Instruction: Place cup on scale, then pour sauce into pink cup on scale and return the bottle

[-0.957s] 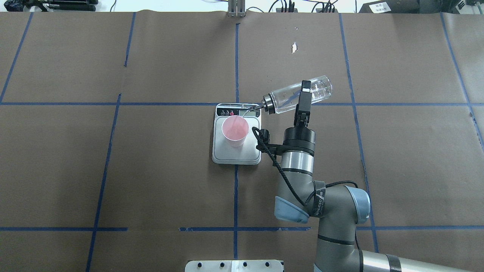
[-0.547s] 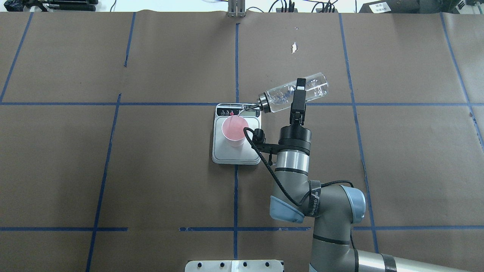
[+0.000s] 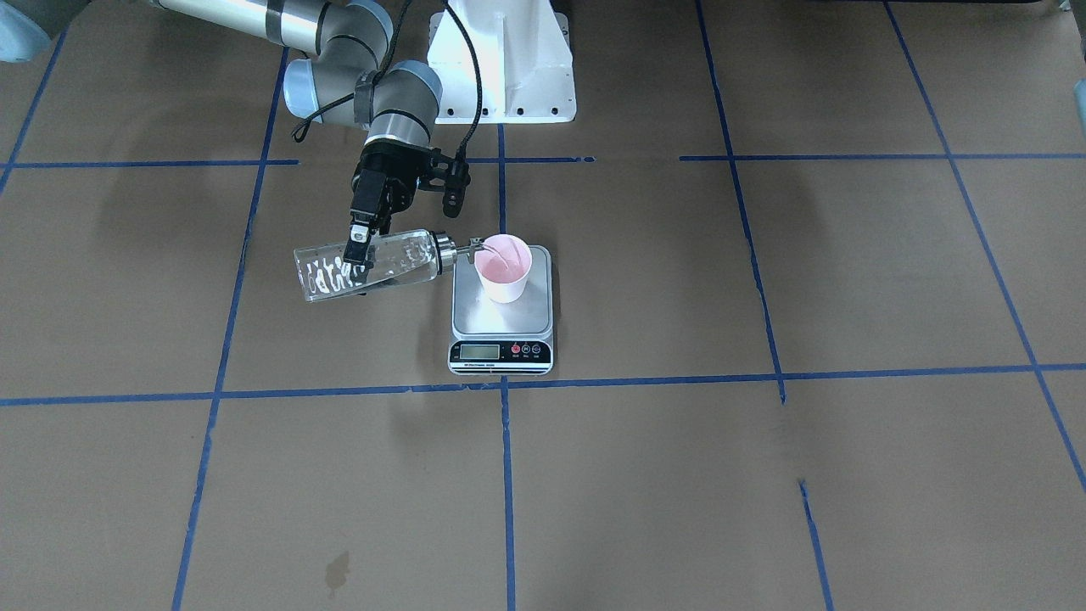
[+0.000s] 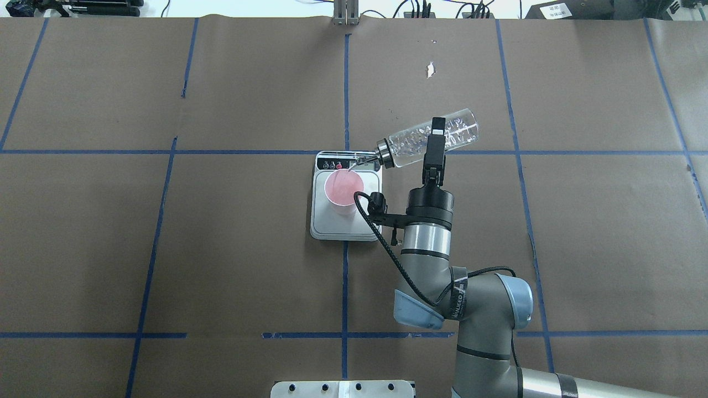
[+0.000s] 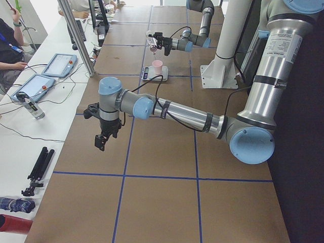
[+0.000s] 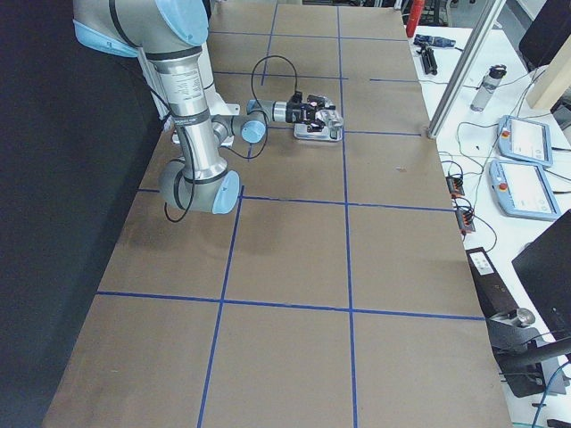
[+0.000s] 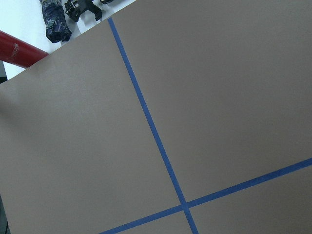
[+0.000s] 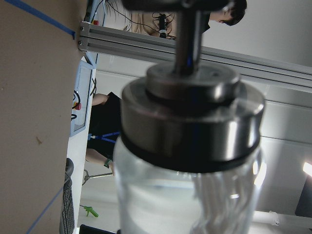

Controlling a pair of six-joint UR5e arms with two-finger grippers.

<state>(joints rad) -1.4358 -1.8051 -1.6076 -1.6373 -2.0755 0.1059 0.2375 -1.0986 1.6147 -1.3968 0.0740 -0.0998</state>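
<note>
over the last second the right arm has slid a little toward 9 o'clock in the overhead view, carrying the bottle (image 4: 406, 146) with it, so the spout (image 4: 365, 159) now reaches further over the cup (image 4: 344, 188). the cup and the scale (image 4: 345, 228) have not shifted.

the right gripper (image 4: 436, 138) is closed across the middle of the bottle's glass body, one dark finger lying over the top of it. the bottle hangs above the table (image 4: 221, 249), tipped close to level, its base toward 2 o'clock and its metal cap (image 4: 384, 154) toward 8 o'clock. the spout's tip sits at the cup's rim at about 1 o'clock. the clear sauce (image 3: 407, 255) inside looks broken up with bubbles along the length of the glass. a thin stream runs from the tip into the cup.

the pink cup stands upright on the scale's platform, toward its 12 o'clock end, next to the black display strip (image 4: 348, 164).

the left gripper (image 5: 101, 142) hangs above the brown paper well apart from the scale, and its fingers are apart. its wrist camera shows only paper and crossing blue tape lines (image 7: 161, 151).
</note>
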